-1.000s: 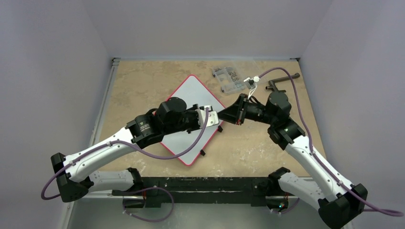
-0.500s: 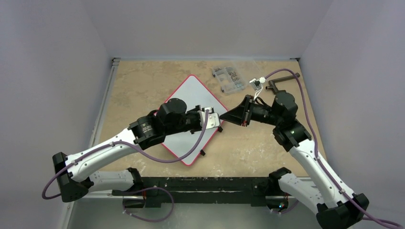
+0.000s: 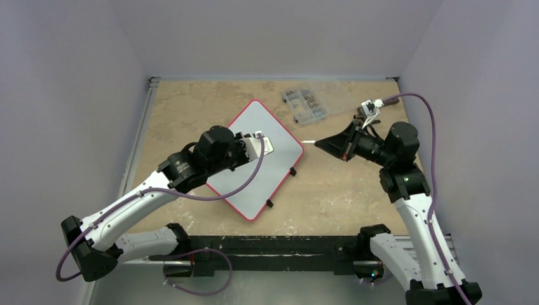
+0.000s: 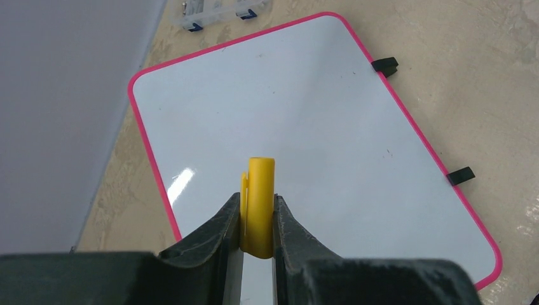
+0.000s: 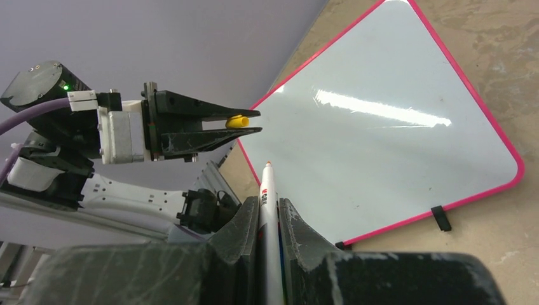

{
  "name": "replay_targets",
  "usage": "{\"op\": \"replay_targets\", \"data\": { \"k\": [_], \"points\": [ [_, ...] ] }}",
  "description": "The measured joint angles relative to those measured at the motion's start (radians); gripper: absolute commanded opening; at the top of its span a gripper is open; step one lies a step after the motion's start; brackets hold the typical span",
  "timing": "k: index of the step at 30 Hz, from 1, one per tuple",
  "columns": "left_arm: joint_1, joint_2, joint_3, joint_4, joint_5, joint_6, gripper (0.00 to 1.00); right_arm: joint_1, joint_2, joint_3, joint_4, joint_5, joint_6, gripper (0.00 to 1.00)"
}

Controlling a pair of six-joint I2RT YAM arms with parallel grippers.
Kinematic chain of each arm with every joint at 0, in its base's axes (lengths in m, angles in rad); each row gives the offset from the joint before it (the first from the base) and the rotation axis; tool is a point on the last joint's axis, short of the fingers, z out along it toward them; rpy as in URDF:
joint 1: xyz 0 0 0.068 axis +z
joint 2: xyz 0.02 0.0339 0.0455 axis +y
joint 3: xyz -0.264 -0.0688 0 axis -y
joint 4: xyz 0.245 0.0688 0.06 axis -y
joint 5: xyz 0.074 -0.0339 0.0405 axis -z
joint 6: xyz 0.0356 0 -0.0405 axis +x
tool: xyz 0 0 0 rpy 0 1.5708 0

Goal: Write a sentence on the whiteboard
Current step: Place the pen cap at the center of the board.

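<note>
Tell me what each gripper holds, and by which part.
The left gripper pinches the yellow cap across its sides; the right gripper clamps the uncapped marker by its barrel, tip sticking out ahead.

The left arm [image 3: 136,200] and the right arm [image 3: 423,232] had white shells and black joints. A purple cable [image 3: 235,190] ran along each arm. The left gripper [image 4: 257,206] and the right gripper [image 5: 268,204] were black with tapered fingers. A small green light [image 5: 65,87] shone on the left wrist.

I count my tools, two: left tool [image 4: 257,204], right tool [image 5: 268,203]; whiteboard [image 3: 279,159], one; black tabs [image 4: 384,64] on its edge, two; marker [image 5: 267,181], one; yellow cap [image 4: 260,184], one; clear parts box [image 3: 305,105], one; bench [image 3: 191,114], one.
</note>
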Motion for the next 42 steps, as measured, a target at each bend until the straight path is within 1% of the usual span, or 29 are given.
{"op": "replay_targets", "data": {
  "k": [3, 7, 9, 12, 16, 19, 22, 29, 36, 40, 42],
  "points": [
    [0.003, 0.002, 0.001, -0.018, 0.000, -0.006, 0.00, -0.004, 0.000, 0.002, -0.025, 0.009, -0.012, 0.00],
    [-0.011, 0.038, 0.028, -0.049, -0.002, -0.036, 0.00, -0.004, -0.002, 0.038, -0.095, 0.104, -0.057, 0.00],
    [-0.042, 0.078, 0.063, -0.066, -0.018, -0.061, 0.00, -0.004, -0.008, 0.061, -0.125, 0.188, -0.077, 0.00],
    [-0.108, 0.139, 0.103, -0.066, -0.024, -0.127, 0.00, -0.004, -0.027, 0.085, -0.154, 0.360, -0.097, 0.00],
    [-0.171, 0.201, 0.105, -0.047, -0.011, -0.240, 0.00, -0.004, -0.042, 0.089, -0.166, 0.574, -0.110, 0.00],
    [-0.205, 0.261, 0.102, 0.013, 0.000, -0.321, 0.00, -0.004, -0.043, 0.089, -0.167, 0.676, -0.116, 0.00],
    [-0.233, 0.343, 0.098, 0.089, 0.008, -0.395, 0.00, -0.004, -0.039, 0.089, -0.165, 0.726, -0.118, 0.00],
    [-0.272, 0.570, 0.100, 0.238, 0.039, -0.517, 0.00, -0.004, -0.001, 0.089, -0.153, 0.770, -0.124, 0.00],
    [-0.282, 0.719, 0.137, 0.325, 0.052, -0.570, 0.00, -0.004, -0.033, 0.092, -0.149, 0.859, -0.132, 0.00],
    [-0.290, 0.788, 0.182, 0.349, 0.052, -0.579, 0.04, -0.004, -0.037, 0.093, -0.147, 0.869, -0.135, 0.00],
    [-0.293, 0.816, 0.204, 0.358, 0.051, -0.580, 0.09, -0.004, -0.037, 0.093, -0.147, 0.869, -0.135, 0.00]
  ]
}}
